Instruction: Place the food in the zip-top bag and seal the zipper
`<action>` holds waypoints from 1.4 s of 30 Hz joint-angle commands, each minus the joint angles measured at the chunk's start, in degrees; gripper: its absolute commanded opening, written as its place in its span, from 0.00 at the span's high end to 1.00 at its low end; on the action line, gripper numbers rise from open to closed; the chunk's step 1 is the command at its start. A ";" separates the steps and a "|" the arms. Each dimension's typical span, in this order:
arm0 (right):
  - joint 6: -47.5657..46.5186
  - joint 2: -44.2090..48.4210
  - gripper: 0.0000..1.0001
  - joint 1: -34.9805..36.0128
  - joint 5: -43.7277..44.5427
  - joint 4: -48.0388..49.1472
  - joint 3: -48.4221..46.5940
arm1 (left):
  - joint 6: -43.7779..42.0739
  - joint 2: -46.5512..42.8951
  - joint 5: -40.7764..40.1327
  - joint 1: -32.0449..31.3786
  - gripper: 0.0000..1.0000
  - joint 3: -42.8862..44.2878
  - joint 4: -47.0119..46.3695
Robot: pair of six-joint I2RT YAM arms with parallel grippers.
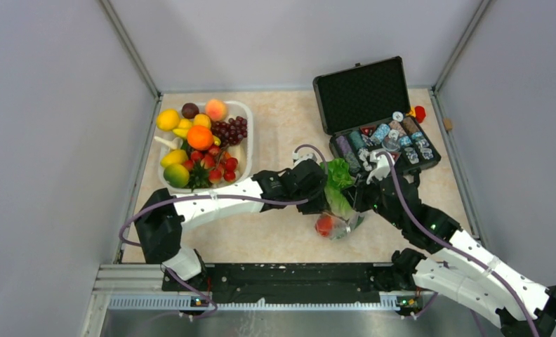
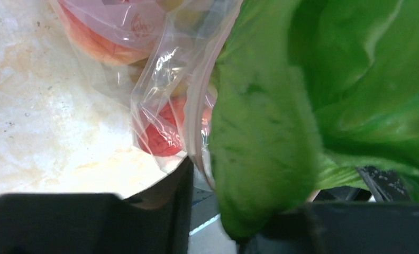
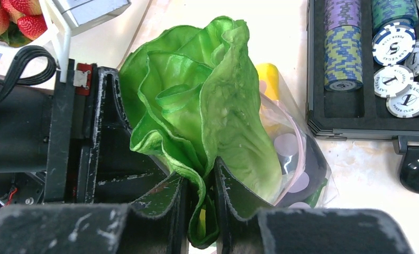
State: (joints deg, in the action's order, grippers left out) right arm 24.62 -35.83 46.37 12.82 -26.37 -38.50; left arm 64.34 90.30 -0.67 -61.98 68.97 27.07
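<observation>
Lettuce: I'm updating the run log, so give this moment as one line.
right tool: shut on lettuce | lettuce: at bag mouth, mostly outside | bag: open, peach inside

Desk (image 1: 275, 242) layout: zip-top bag (image 1: 347, 226) at centre, lettuce (image 1: 339, 175) standing in its mouth toward 12, a peach (image 1: 323, 225) inside at the bag's 7. Left claw (image 1: 322, 186) at the lettuce's 9, right claw (image 3: 199, 185) at its 3. Basin (image 1: 249, 140) of fruit at the desk's 10. Case (image 1: 363, 95) at 1, lid up behind.
</observation>
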 commanded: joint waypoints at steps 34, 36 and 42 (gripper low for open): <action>-21.02 -7.34 0.60 3.20 -5.08 11.44 -11.51 | -22.39 -24.33 -5.22 12.40 1.00 -4.36 -28.65; -20.55 -9.52 0.57 3.24 -2.08 11.46 -14.50 | -22.62 -23.77 -4.75 12.48 1.00 -3.66 -28.52; -18.49 -16.18 0.43 3.21 -1.03 8.76 -20.41 | -21.83 -24.05 -4.14 12.85 1.00 -4.84 -29.63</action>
State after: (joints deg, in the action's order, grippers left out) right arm 5.63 -48.05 49.10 7.62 -16.10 -52.77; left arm 42.87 67.88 -6.68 -49.45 62.15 3.68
